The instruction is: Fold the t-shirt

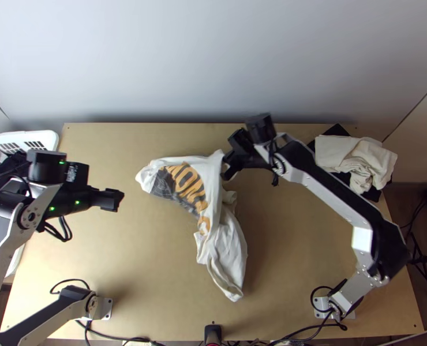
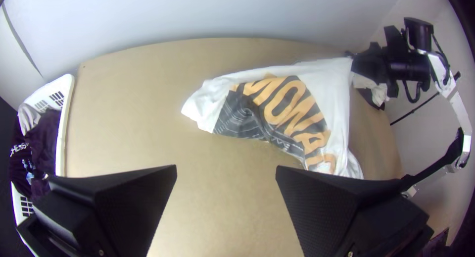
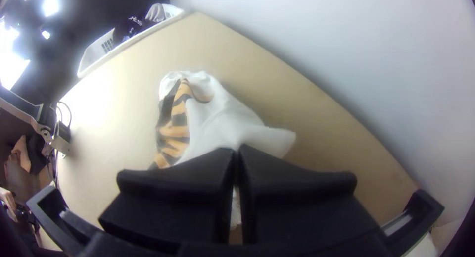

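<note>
- Table (image 1: 127, 259), light wood, spreads beneath everything I'm working on.
- White t-shirt (image 1: 216, 196) sits around the middle of it, loosely crumpled, its orange-and-dark print facing up on the left part; the rest trails toward the near side in a bunched, twisted tail.
- White basket (image 1: 53, 138) stands at the left, filled with dark clothes and a paler grey piece.
- Cream cloth (image 1: 355, 155) lies bunched at the far right, on top of a black cloth (image 1: 333, 131).
- Right gripper (image 1: 229, 168): I have it closed on the shirt's far right part, white fabric pinched up between the fingers.
- Left gripper (image 1: 119, 199): mine is spread wide with nothing in its grasp, over bare wood to the left of the shirt and apart from it.
</note>
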Action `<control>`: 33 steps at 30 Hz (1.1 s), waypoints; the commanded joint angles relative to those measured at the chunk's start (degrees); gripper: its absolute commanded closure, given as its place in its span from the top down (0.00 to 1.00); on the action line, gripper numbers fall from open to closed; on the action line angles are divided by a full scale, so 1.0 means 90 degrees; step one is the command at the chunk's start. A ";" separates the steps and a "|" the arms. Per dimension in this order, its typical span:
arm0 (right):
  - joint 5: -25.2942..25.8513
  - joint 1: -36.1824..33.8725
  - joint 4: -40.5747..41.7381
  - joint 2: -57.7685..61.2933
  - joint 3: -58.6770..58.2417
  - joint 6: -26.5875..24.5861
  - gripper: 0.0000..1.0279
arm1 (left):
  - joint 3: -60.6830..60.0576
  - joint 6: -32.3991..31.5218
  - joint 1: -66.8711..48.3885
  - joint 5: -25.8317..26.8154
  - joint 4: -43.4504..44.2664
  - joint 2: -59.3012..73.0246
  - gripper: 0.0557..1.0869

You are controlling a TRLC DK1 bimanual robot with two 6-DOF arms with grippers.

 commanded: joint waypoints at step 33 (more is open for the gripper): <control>0.3019 0.0466 -0.1659 -0.1002 0.3449 -0.2009 0.03 | -0.0284 0.0105 -0.2777 0.0301 0.0803 0.1089 0.95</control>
